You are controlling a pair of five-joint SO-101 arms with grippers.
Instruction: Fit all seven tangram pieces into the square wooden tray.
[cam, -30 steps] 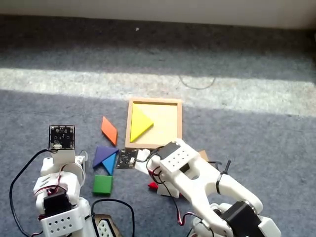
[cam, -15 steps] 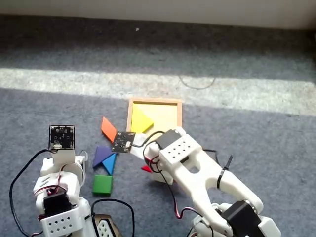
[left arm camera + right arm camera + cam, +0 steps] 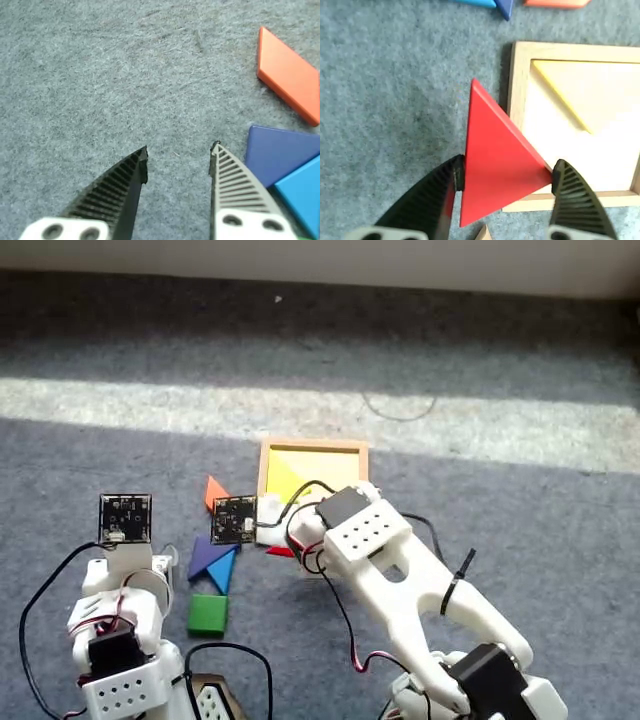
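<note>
Right pincer (image 3: pixel 508 167) clamped on red triangle (image 3: pixel 490 145) over tray (image 3: pixel 520 100) edge; left pincer (image 3: pixel 179 148) apart.

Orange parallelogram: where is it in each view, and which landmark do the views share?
High view: orange parallelogram on the carpet, left of the wooden tray.
Left wrist view: orange parallelogram just beyond the dark blue triangle.
Right wrist view: orange parallelogram cropped at the picture's edge.
Shared landmark: the dark blue triangle beside it.
</note>
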